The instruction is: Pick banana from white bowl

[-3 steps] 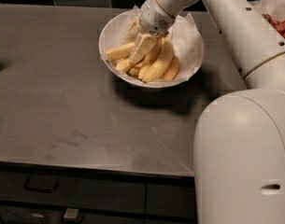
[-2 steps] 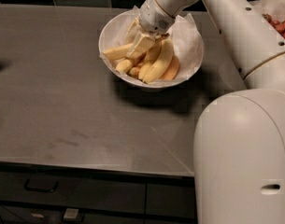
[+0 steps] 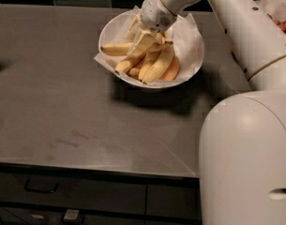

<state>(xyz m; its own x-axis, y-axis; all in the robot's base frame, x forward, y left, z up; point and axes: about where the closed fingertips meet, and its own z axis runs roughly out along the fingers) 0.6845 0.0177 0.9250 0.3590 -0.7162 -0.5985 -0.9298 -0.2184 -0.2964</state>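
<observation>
The white bowl (image 3: 191, 71), lined with crinkled white paper, stands at the back middle of the grey counter and holds several bananas. The banana (image 3: 115, 48), long, slender and pale yellow, lies across the bowl's left side with its right end running under my gripper. My gripper (image 3: 145, 37) reaches down from the upper right into the middle of the bowl, right on the pile of bananas. Shorter, stubbier yellow bananas (image 3: 157, 65) lie fanned out below and to the right of it. The gripper's contact with the banana is in view below the wrist.
My arm and large white body (image 3: 248, 153) fill the right side. Another bowl with small red pieces (image 3: 284, 26) shows at the far right edge. The grey counter (image 3: 63, 107) has drawers below its front edge and dark tiles behind it.
The gripper has shifted slightly up over the bowl, and the bananas beneath it have moved a little.
</observation>
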